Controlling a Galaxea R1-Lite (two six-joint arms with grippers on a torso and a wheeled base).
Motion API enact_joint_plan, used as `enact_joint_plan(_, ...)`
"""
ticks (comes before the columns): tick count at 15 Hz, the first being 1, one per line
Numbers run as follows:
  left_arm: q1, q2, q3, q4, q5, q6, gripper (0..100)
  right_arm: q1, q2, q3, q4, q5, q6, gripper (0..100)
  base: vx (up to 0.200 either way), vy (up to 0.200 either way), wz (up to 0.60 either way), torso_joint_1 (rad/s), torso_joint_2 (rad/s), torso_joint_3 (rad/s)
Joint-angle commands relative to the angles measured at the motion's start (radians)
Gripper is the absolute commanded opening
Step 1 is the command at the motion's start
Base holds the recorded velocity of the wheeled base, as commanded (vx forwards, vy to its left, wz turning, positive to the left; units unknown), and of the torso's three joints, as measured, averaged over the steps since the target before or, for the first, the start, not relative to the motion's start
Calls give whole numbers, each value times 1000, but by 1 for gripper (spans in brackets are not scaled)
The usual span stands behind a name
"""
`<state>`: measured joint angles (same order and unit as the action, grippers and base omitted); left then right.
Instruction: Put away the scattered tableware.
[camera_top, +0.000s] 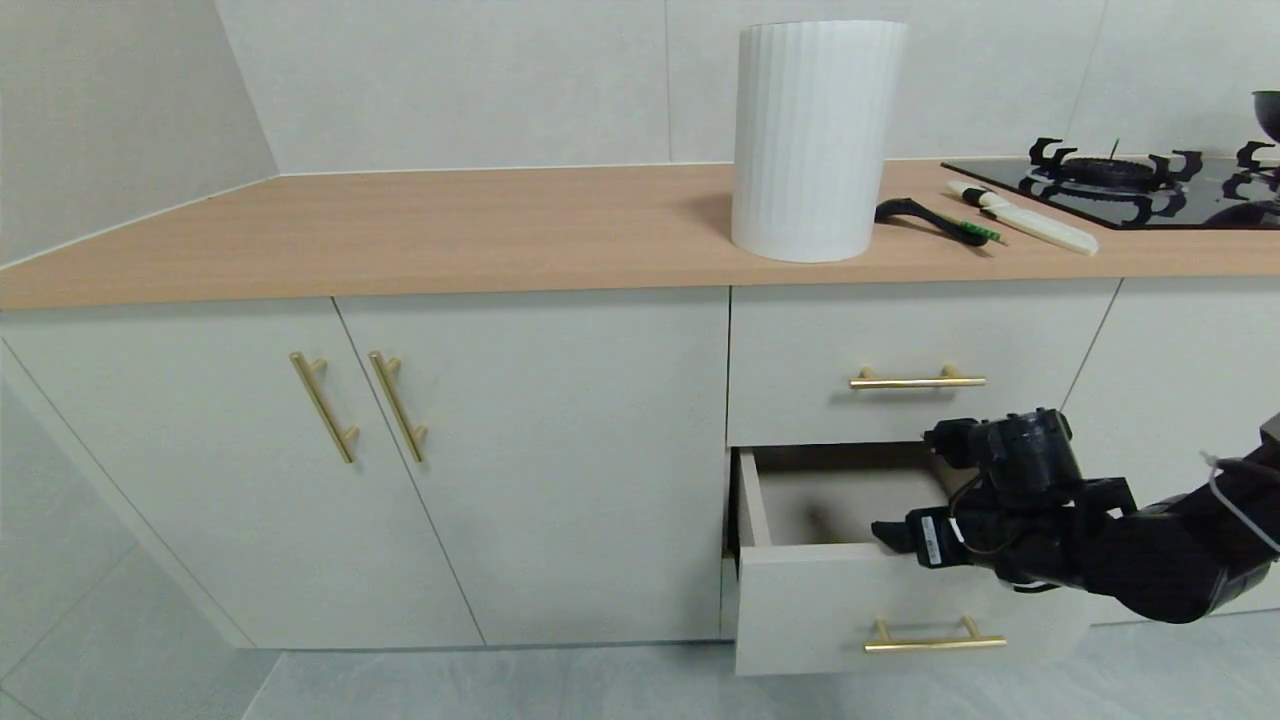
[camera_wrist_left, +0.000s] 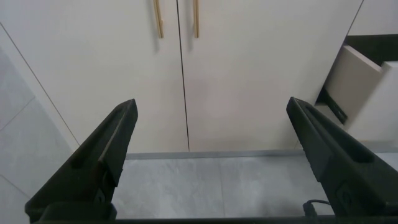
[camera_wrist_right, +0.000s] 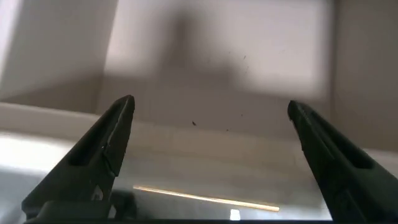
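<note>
Tableware: where is it lying? (spotter)

I see it at the upper right of the head view, on the worktop (camera_top: 400, 230): a cream knife (camera_top: 1025, 218), a black-handled tool (camera_top: 925, 217) and a thin green piece (camera_top: 975, 231), all close together between the white ribbed canister (camera_top: 815, 140) and the hob (camera_top: 1120, 205). None of it is in the drawer (camera_top: 850, 600), which stands pulled out at the lower right. (me)

What worries you from here? (spotter)

First, the lift. My arm sits low at the drawer mouth, so I judge it could catch the front panel or the closed drawer above on the way up. Second, the pieces lie flat and slim, and a poor pinch would skid them towards the hob or off the edge. Third, the canister stands just beside the black-handled tool, so a wide approach could knock it. (me)

And the claws? (spotter)

My right claw (camera_top: 903, 483) is spread wide with nothing between its fingers. One finger hangs over the drawer's front edge, and I cannot tell whether it touches. My left claw (camera_wrist_left: 211, 109) is equally wide and empty, low in front of the cupboard doors (camera_wrist_left: 249, 74). (me)
</note>
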<state>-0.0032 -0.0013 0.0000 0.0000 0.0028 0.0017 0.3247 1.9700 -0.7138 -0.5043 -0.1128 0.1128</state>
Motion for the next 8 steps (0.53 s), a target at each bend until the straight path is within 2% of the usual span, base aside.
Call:
enact_joint_plan(1, 0, 1, 0, 0, 0, 0, 100, 1, -57, -7, 33, 13, -2, 100, 0, 0, 0, 0, 0, 0)
enact_joint_plan(4, 0, 1, 0, 0, 0, 0, 100, 5, -83, -26, 153, 33, -18, 100, 0, 0, 0, 0, 0, 0)
enact_joint_plan(8, 0, 1, 0, 0, 0, 0, 100, 8, -100, -45, 371, 42, -116, 100, 0, 0, 0, 0, 0, 0)
